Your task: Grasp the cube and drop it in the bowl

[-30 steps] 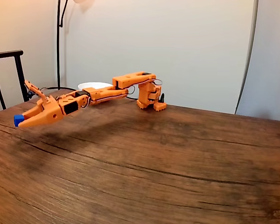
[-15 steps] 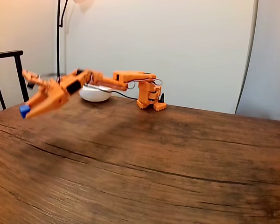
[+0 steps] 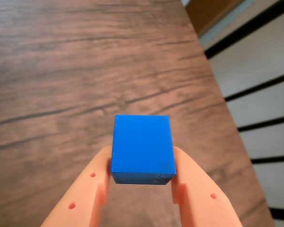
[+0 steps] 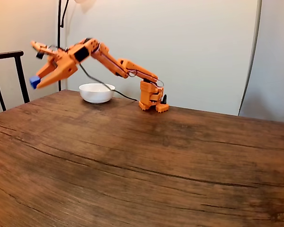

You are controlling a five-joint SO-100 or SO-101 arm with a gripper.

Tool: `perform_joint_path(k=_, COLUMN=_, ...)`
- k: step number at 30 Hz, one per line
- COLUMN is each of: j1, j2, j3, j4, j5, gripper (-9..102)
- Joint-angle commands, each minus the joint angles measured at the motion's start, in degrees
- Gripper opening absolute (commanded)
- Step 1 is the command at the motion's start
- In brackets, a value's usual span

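My orange gripper is raised high above the table's far left part and is shut on the tiny blue cube. The wrist view has the cube pinched between the two orange fingers, well above the wooden tabletop. The white bowl stands on the table at the back, below and to the right of the gripper in the fixed view, beside the arm's base.
A dark chair back and a black lamp pole stand behind the table's left edge. A black cable hangs from the arm over the bowl. In the wrist view the table edge runs diagonally, with floor beyond.
The arm has lifted the gripper with the cube from just above the table to well above it, and swung it slightly right toward the bowl.
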Motion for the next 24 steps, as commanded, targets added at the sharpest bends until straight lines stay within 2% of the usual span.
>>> perform_joint_path(k=1, j1=1.58, j2=7.56, j3=-4.39, j4=6.06, j5=0.53, gripper=6)
perform_joint_path(k=17, j1=13.27, j2=24.87, j3=-4.39, j4=30.32, j5=8.53, gripper=6)
perform_joint_path(k=24, j1=19.25, j2=31.03, j3=-3.96, j4=30.5, j5=10.55, gripper=6)
